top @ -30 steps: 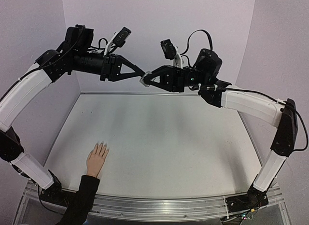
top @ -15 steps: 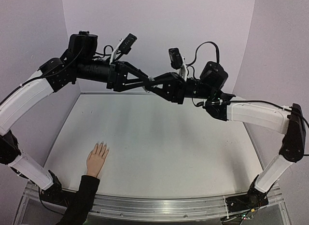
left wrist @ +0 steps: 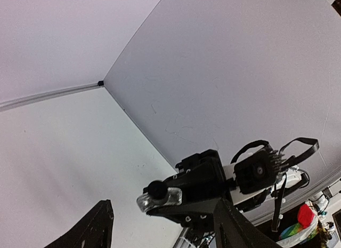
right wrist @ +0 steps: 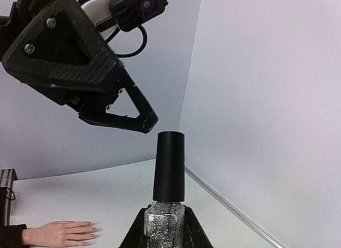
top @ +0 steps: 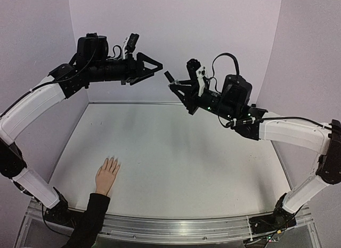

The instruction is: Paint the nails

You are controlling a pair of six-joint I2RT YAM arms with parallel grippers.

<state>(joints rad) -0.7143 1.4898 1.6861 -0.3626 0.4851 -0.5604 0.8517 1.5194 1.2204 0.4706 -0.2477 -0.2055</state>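
Note:
The pale hand [top: 107, 174] lies palm down at the table's near left, with a black sleeve; its nails [top: 112, 162] are tiny at the fingertips. It also shows low in the right wrist view as the hand [right wrist: 58, 233]. High over the far side of the table, my right gripper [top: 173, 85] is shut on a small glitter polish bottle [right wrist: 166, 222] with its black cap [right wrist: 169, 166] on. My left gripper [top: 154, 68] hangs open just left of the cap, apart from it. In the left wrist view the bottle [left wrist: 160, 198] points cap-first between the left fingers [left wrist: 101, 226].
Purple walls close the table [top: 176, 157] in at the back and both sides. A metal rail [top: 176, 226] runs along the near edge, where the arm bases are bolted. The black sleeve [top: 90, 216] crosses that rail at the near left.
My left gripper, shut at the bottle's cap a second ago, has opened and drawn back to the left. The right gripper has shifted slightly right with the bottle, cap still on.

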